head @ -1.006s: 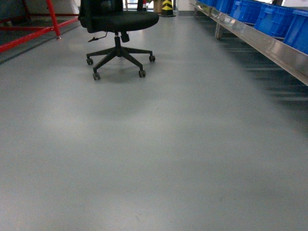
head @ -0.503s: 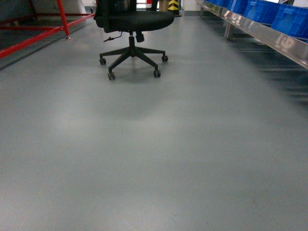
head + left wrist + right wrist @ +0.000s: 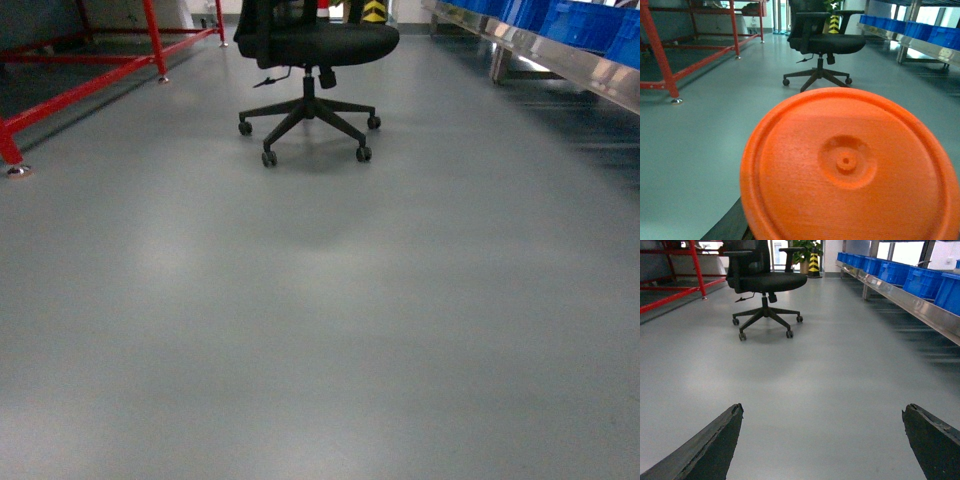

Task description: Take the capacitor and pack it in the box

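Even indoor light, soft sheen on the floor (image 3: 320, 330), slight blur.

I am not seeing any readable text, label, brand or number in my three views. I am only picking out yellow-and-black chevron stripes on a cone (image 3: 813, 262) behind the office chair (image 3: 763, 277), carrying no words.

One chair (image 3: 310, 60) (black), one orange disc (image 3: 850, 167)

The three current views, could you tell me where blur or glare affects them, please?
Head view: soft throughout, pale glare patches on the grey floor. Left wrist view: a close orange disc fills the lower frame, its near edge blurred. Right wrist view: sharpest on the office chair; the right gripper fingertips are dark, and bright windows wash out the top right.
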### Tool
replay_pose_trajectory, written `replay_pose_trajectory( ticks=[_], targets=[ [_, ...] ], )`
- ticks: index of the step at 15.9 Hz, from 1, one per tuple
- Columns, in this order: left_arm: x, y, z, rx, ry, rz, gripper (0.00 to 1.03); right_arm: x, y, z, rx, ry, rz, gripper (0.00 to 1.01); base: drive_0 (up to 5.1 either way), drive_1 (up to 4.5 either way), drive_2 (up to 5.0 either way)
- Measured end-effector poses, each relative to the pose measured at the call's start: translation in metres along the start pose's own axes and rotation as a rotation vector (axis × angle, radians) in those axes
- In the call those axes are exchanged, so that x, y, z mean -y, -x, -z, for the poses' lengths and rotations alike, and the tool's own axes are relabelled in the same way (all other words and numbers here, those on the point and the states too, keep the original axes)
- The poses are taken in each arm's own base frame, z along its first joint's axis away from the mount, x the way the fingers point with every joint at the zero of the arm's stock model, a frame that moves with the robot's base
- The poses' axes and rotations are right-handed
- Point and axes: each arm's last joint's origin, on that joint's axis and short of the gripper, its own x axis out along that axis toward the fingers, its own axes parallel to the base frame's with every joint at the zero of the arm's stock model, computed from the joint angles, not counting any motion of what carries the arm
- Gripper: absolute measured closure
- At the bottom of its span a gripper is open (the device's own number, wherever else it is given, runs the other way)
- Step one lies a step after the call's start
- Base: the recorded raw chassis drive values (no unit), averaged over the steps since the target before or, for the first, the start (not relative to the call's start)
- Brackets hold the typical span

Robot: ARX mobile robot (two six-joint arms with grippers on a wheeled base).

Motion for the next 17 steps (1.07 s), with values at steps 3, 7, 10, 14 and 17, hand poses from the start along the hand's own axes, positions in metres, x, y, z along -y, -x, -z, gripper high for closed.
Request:
replay_pose_trajectory(
  ticks=[3,7,10,14,17],
  targets=[
    [0.0000,0.0000,0.0001,-0.001,0.000,0.000,0.59,0.0000,0.0000,-0.0001,0.001,0.000,0.000,0.03,-5.0,2.46,2.5],
    [0.0000,0.0000,0.0000,0.000,0.000,0.000,0.59,0.0000,0.0000,0.0000,0.000,0.000,0.000,0.03,-5.0,2.42,2.4],
    [-0.0001,0.0000,0.0001,-0.002,0.000,-0.002,0.59,0.0000,0.0000,-0.0004,0.004,0.000,0.000,0.03,-5.0,2.43,2.4],
    [0.0000,0.0000,0.0000,0.000,0.000,0.000,0.59,0.0000,0.0000,-0.0004,0.004,0.000,0.000,0.03,-5.0,2.44,2.4],
    [0.0000,0.0000,0.0001,-0.001,0.000,0.000,0.59,0.0000,0.0000,-0.0001,0.002,0.000,0.000,0.03,-5.0,2.44,2.4]
  ],
)
